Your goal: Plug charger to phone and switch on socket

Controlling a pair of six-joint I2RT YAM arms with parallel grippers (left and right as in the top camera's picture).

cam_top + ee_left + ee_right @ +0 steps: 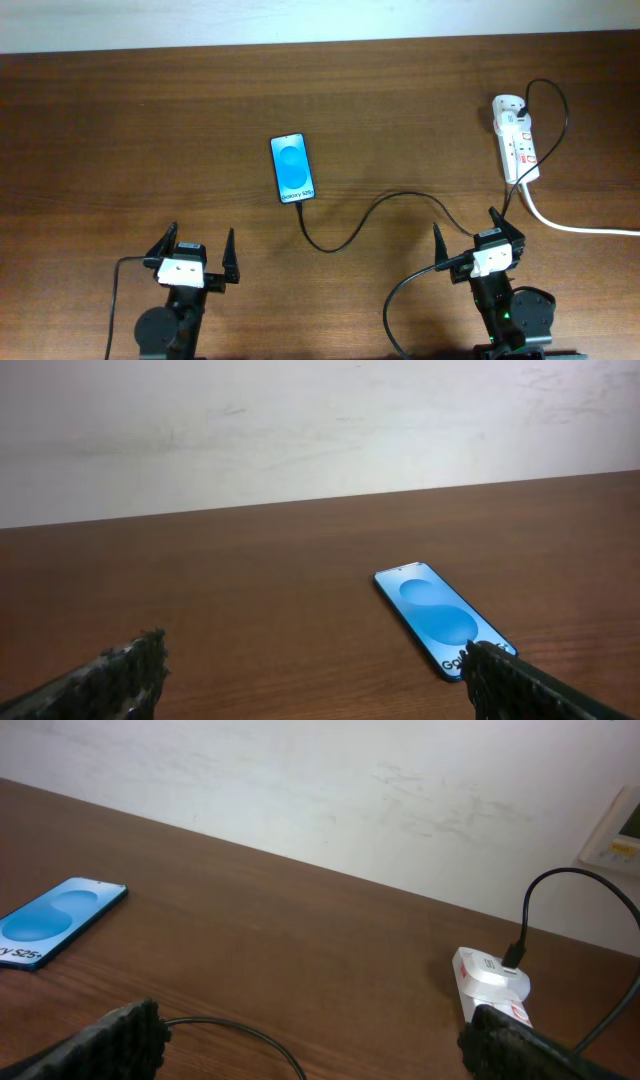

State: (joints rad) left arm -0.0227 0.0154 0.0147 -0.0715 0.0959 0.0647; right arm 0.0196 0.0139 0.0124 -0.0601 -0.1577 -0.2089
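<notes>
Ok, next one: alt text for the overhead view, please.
A phone with a bright blue screen lies on a brown wooden table, with a thin black charger cable curving from its near end toward a white power strip at far right. Both grippers, left and right, sit at the near edge, jaws open and empty.

On the brown wooden counter (120,120), the slim blue-screened phone (293,168) lies ahead and right of the left claw (195,262). The white power strip (515,138) sits ahead of the right claw (478,240), slightly right. The thin black charger cable (372,212) runs between phone and strip, passing just before the right claw.
</notes>
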